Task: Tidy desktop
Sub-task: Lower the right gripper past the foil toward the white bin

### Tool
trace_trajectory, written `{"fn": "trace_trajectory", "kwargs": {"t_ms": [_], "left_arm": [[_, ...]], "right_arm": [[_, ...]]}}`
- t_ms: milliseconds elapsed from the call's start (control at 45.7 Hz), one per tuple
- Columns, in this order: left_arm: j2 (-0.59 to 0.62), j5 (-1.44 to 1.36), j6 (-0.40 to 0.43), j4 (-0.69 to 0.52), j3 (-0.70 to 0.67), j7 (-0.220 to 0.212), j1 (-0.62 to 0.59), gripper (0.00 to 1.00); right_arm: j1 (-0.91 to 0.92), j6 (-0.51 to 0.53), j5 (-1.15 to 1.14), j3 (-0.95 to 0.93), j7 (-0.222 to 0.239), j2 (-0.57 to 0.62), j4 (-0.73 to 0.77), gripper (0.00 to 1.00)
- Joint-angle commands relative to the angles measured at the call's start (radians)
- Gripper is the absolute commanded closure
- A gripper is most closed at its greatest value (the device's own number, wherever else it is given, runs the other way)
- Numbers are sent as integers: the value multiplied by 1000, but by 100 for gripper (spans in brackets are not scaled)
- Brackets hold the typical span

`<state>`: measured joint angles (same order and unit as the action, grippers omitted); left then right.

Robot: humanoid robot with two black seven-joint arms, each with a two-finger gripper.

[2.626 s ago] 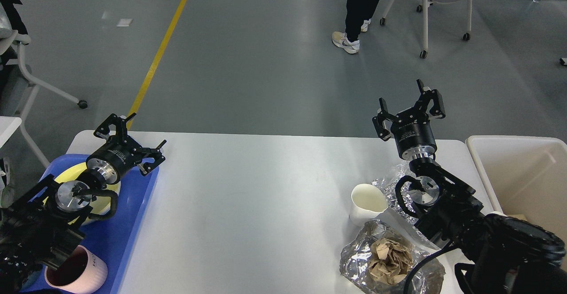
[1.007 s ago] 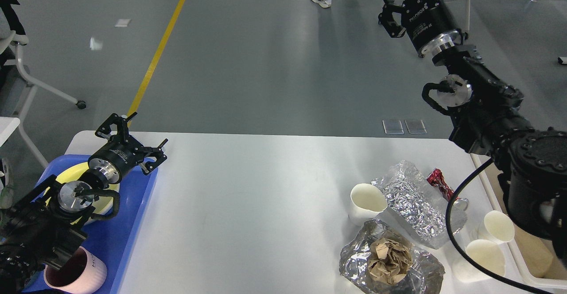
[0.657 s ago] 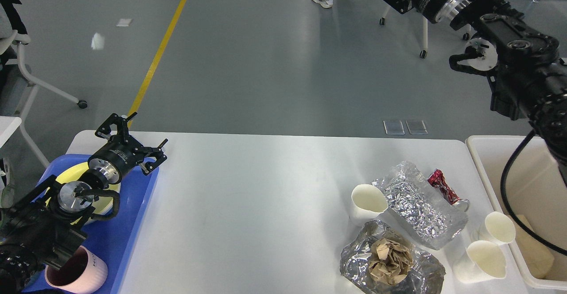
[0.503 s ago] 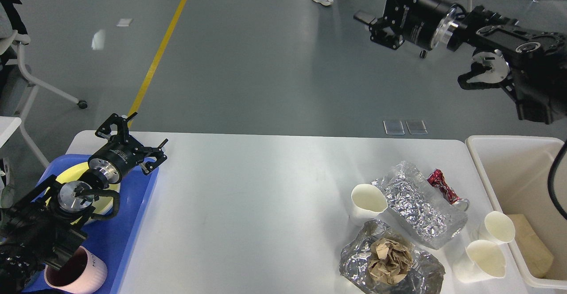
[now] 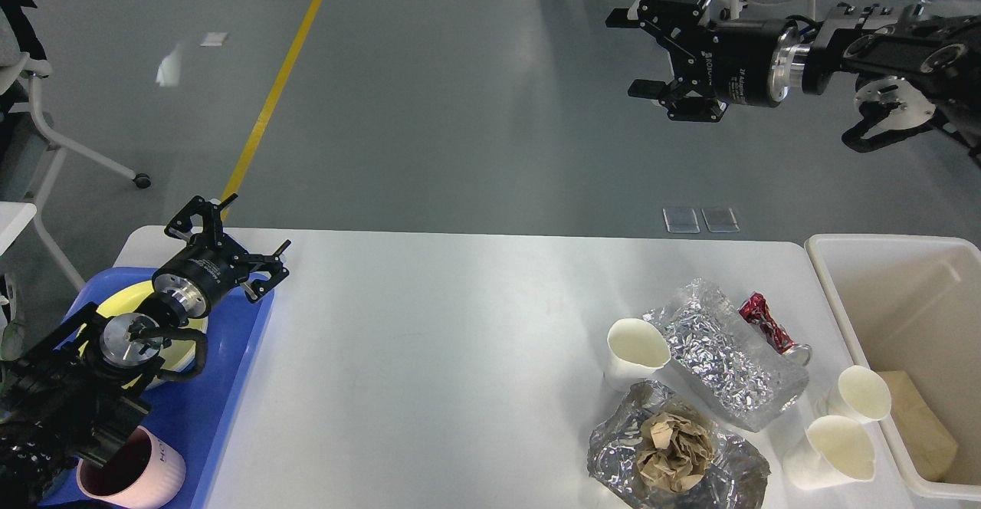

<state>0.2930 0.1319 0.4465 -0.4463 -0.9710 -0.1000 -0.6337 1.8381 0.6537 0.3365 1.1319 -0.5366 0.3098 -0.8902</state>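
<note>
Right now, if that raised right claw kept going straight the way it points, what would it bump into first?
Probably nothing: the right gripper points left, well above the desktop, with only floor behind it. Depth is unclear.

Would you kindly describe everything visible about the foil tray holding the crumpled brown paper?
The foil tray is a crinkled, silvery aluminium container, dented and misshapen, lying open side up on the desktop near its front right. A wad of crumpled brown paper sits inside it. Its far edge meets the second foil tray, and a white paper cup stands just behind. No gripper touches it.
</note>
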Motion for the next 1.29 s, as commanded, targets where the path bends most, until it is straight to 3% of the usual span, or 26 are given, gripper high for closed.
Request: {"fn": "trace_trajectory", "kwargs": {"t_ms": [0,197,263,569,744,941,1269], "left_arm": [[0,0,0,0,0,0,0,0],[0,0,0,0,0,5,2,0],[0,0,0,0,0,5,0,0],[0,0,0,0,0,5,2,0],[0,0,0,0,0,5,0,0],[0,0,0,0,0,5,2,0],[0,0,0,0,0,6,2,0]], "right_arm": [[111,33,-105,89,127,-73,-140,0],[254,46,-149,124,418,-193,-311,0],[291,69,-148,118,481,-228,-372,0],[372,84,-83,88,484,-248,-601,0],[365,70,-74,118,487,-190,-625,0],[349,11,-53,118,487,-196,-628,0],[346,-3,-40,118,487,-190,-630,0]]}}
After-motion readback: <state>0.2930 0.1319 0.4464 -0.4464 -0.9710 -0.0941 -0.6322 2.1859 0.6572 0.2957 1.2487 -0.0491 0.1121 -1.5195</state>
